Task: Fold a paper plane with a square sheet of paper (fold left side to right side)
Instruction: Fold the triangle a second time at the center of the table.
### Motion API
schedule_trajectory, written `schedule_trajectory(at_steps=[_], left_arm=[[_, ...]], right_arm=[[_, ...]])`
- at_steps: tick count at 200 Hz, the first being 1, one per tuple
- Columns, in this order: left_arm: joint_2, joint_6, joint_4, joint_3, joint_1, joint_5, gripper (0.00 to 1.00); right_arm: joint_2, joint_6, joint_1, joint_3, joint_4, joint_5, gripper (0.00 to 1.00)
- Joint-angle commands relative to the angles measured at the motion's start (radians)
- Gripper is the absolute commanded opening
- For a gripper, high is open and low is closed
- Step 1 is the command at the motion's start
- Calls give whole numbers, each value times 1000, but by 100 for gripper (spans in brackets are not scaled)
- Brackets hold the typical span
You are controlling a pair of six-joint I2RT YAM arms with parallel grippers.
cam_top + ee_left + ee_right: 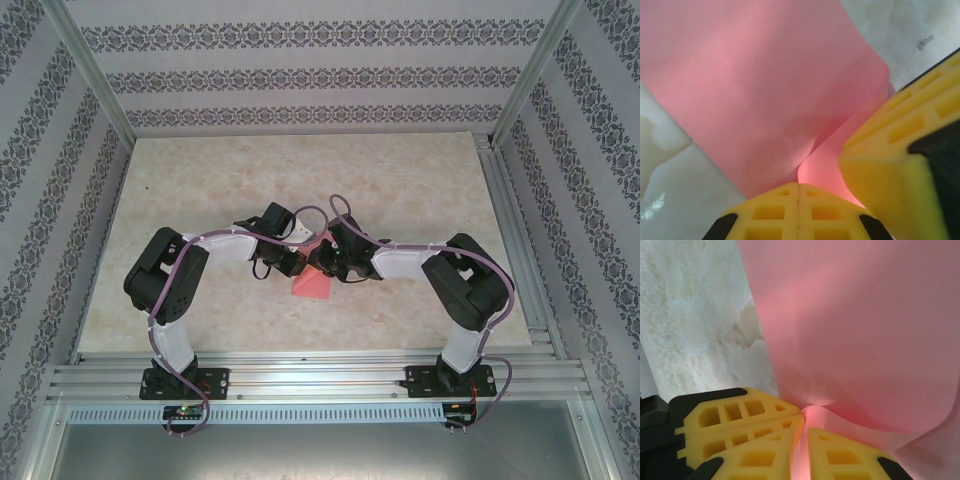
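Pink-red paper [765, 90], matte, with a soft bulge

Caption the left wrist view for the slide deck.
Left pincer shut on the edge of the pink paper sheet, marbled tabletop beneath.

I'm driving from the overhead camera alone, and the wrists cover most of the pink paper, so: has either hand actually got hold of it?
Observer: Yes. The left hand is shut on an edge of the sheet of paper, its fingers pressed together.
Operator: And the right one?
Observer: The right hand is still closing on the sheet; paper shows in the narrow slit between its fingers.
Operator: How near are the two hands?
Observer: Close together: in the left wrist view a finger of the right hand sits right beside the left hand's own.
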Motion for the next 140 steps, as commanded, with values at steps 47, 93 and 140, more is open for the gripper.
schedule_trajectory(at_steps=[47, 93, 140], left_arm=[[26, -2, 2, -32, -12, -34, 2], [31, -2, 2, -30, -11, -35, 2], [12, -6, -9, -23, -11, -26, 2]], right_arm=[[28, -1, 30, -41, -23, 31, 15], [30, -13, 32, -67, -37, 32, 11], [30, -47, 31, -75, -91, 62, 8]])
